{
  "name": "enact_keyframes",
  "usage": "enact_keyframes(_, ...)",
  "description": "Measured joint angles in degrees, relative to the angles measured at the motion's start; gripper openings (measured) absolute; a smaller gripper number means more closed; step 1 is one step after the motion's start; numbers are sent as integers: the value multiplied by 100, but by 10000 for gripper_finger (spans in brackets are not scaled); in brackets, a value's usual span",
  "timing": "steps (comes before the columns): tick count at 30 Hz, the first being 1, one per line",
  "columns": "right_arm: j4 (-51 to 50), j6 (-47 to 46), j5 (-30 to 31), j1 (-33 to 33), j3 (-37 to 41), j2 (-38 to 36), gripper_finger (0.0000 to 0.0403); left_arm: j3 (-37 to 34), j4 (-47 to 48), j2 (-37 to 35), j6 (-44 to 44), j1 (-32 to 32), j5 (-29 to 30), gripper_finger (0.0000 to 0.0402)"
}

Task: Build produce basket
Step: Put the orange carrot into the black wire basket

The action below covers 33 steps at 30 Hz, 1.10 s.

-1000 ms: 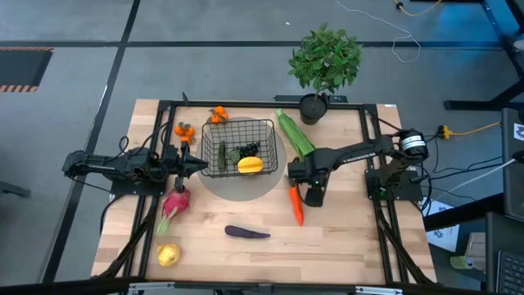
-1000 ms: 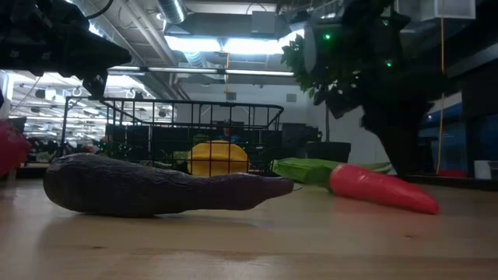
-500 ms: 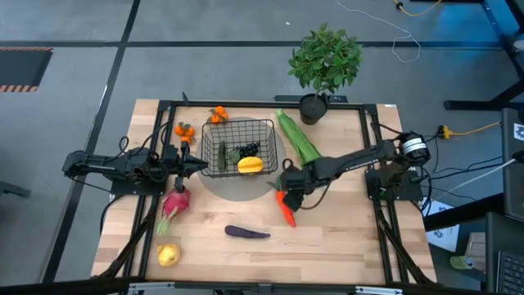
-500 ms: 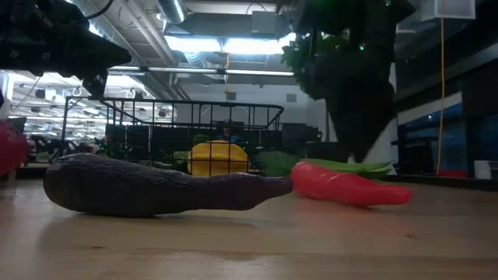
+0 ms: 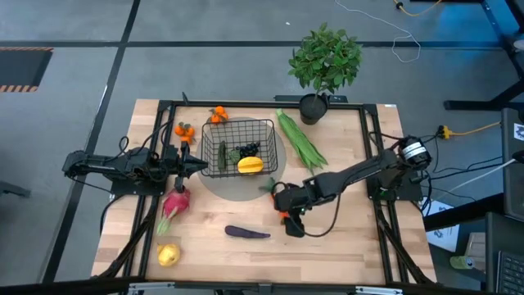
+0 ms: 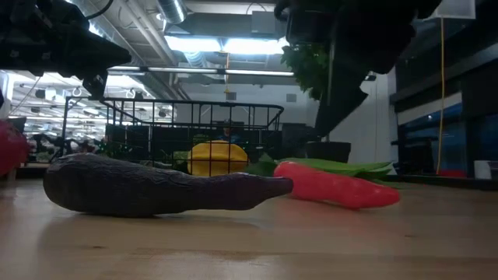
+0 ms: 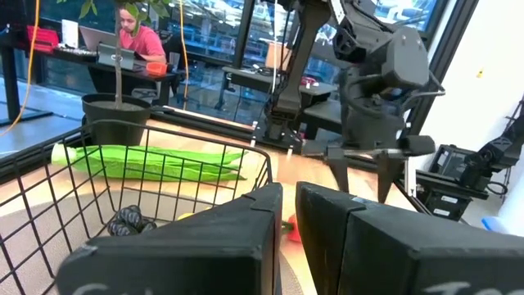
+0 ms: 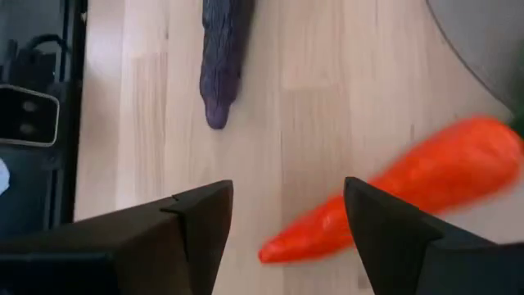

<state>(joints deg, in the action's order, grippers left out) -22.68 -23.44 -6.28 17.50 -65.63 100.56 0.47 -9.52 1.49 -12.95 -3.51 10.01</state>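
Note:
The black wire basket (image 5: 239, 147) stands on a grey round mat and holds a yellow fruit (image 5: 250, 165), dark grapes (image 5: 246, 151) and a green cucumber (image 5: 222, 156). The orange carrot (image 6: 334, 185) lies flat on the table, close to the stalk end of the purple eggplant (image 6: 156, 187). My right gripper (image 8: 286, 238) is open and hangs over the carrot (image 8: 401, 192), whose pointed tip lies between the fingers in the right wrist view. My left gripper (image 5: 196, 165) is shut and waits level beside the basket's left side (image 7: 164, 176). My right gripper is above the carrot with its fingers (image 8: 196, 217) apart on either side of the pointed tip (image 8: 274, 248). Whether a finger touches the carrot, I cannot tell. The carrot lies full length on the table.
Long green pods (image 5: 301, 141) lie right of the basket, near the potted plant (image 5: 325, 61). Small oranges (image 5: 184, 129) (image 5: 218, 114) sit by the basket's far left corner. A pink dragon fruit (image 5: 174, 202) and a yellow fruit (image 5: 168, 255) lie near the table's left edge.
My right gripper has moved toward the table's left and near edges, from beside the carrot to above it. The carrot has slid along the table toward the left and turned, and its end is now close to the eggplant's stalk end.

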Motion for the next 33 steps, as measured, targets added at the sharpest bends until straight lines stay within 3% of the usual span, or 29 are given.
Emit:
enact_keyframes(7, 148, -35, -10, 6, 0, 550, 222, -2, -4, 1, 0, 0, -1, 29)
enact_keyframes(11, -57, -238, -346, 6, -1, 751, 222, 0, 1, -1, 0, 0, -1, 29)
enact_keyframes(33, -2667, -1277, -250, 6, -14, 734, 222, 0, 7, 0, 1, 0, 0, 29)
